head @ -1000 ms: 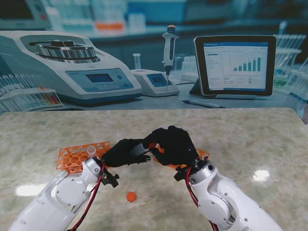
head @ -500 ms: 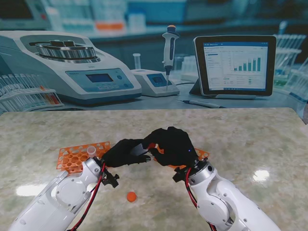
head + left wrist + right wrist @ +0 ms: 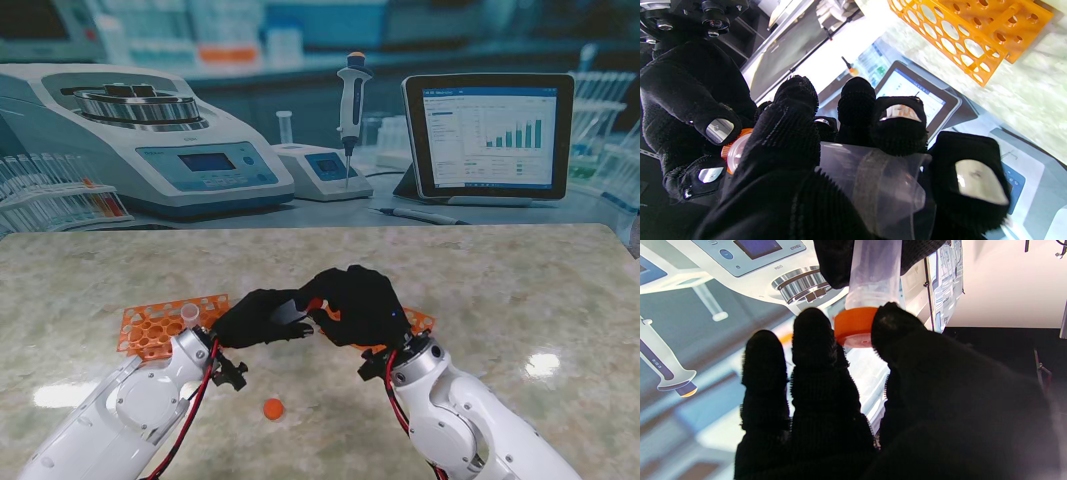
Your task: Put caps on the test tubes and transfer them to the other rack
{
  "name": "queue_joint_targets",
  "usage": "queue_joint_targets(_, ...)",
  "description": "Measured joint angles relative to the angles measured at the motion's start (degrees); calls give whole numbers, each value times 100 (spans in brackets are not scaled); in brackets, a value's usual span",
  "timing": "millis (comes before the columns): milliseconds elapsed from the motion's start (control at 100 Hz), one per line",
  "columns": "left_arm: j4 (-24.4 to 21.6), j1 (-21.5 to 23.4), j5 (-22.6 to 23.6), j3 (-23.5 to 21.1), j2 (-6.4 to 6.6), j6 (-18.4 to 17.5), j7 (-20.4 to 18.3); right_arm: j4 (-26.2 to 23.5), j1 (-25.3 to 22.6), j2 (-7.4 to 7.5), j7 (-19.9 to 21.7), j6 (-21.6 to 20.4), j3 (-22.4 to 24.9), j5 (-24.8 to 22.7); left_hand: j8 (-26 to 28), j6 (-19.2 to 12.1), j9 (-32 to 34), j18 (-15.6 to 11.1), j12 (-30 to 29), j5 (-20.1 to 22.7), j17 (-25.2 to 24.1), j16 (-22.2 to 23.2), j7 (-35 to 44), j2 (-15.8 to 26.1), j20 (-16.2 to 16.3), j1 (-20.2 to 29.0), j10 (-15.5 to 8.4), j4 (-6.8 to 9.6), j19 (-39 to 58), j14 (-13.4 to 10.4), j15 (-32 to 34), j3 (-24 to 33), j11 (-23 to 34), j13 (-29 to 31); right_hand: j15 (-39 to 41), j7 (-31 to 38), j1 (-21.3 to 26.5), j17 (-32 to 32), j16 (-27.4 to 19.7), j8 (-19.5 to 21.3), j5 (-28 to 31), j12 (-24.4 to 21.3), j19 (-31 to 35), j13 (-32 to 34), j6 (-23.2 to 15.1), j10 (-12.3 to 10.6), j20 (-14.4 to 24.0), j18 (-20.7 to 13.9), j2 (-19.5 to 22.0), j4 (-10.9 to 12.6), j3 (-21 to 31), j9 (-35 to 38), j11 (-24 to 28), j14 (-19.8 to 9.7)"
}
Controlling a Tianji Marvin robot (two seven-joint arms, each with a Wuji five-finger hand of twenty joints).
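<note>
Centrally in the stand view, the left hand (image 3: 258, 317) and the right hand (image 3: 360, 303) are meeting over the marbled table (image 3: 520, 290), fingertips touching. The left hand's fingers are wrapping round a clear test tube (image 3: 873, 180), holding it clamped. The right hand's thumb and fingers (image 3: 813, 336) are pinching an orange cap (image 3: 855, 325) that is sitting on the tube's mouth; whether it is fully seated cannot be told.

Moving outward, an orange rack (image 3: 160, 325) is lying at the left of the frame, just beside the left wrist, with one uncapped tube (image 3: 189, 314) standing at its near right corner. A second orange rack (image 3: 418, 320) is showing partly at the right, with the right hand covering most of it. A loose orange cap (image 3: 273, 408) is lying on the table at lower centre, between the two forearms and apart from both.

Open tabletop is stretching to the right edge of the frame and along the far edge of the table, beyond both racks. Past that far edge a backdrop is showing lab equipment: a centrifuge (image 3: 150, 140) at upper left and a tablet (image 3: 488, 135) at upper right.
</note>
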Motion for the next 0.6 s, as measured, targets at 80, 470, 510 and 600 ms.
queue_joint_targets(80, -4, 4, 1, 0, 0, 0, -1, 1, -9, 0, -15, -3, 0, -6, 1, 0, -3, 0, 0, 0, 0, 1, 0, 0, 0, 0, -1, 0, 0, 0, 0, 0, 0, 0, 0, 1, 2, 0, 0, 1, 1, 0, 0, 0, 13, 26, 0, 0, 1, 0, 36, 0, 0, 2)
queue_joint_targets(470, -21, -4, 4, 3, -3, 19, -1, 18, -55, -9, -156, -71, -33, -29, 13, -5, -5, 0, 0, -30, 0, 5, 0, 1, 0, -1, -6, -1, 0, 0, -41, 0, 0, 0, 0, 4, 2, 1, 0, 4, 26, 0, 0, 1, 21, 46, 1, 0, 1, 0, 52, 2, 0, 12)
queue_joint_targets(510, -22, -7, 3, 4, -4, 21, 1, 18, -66, -11, -172, -78, -33, -39, 13, -5, -5, 0, 0, -30, 0, 5, 0, 1, 0, -1, -6, -1, 0, 0, -41, 0, 0, 0, 0, 4, 2, 2, 0, 4, 26, 0, 0, 1, 21, 46, 1, 0, 1, 0, 52, 2, 0, 11)
queue_joint_targets(600, -27, -11, 2, 7, -4, 23, 1, 17, -86, -14, -194, -88, -33, -57, 13, -5, -5, 0, 0, -30, 0, 5, 0, 1, 0, -1, -6, -1, 0, 0, -42, 0, 0, 0, 0, 4, 2, 2, 0, 5, 26, 0, 0, 1, 21, 46, 1, 0, 1, 0, 52, 3, 0, 12)
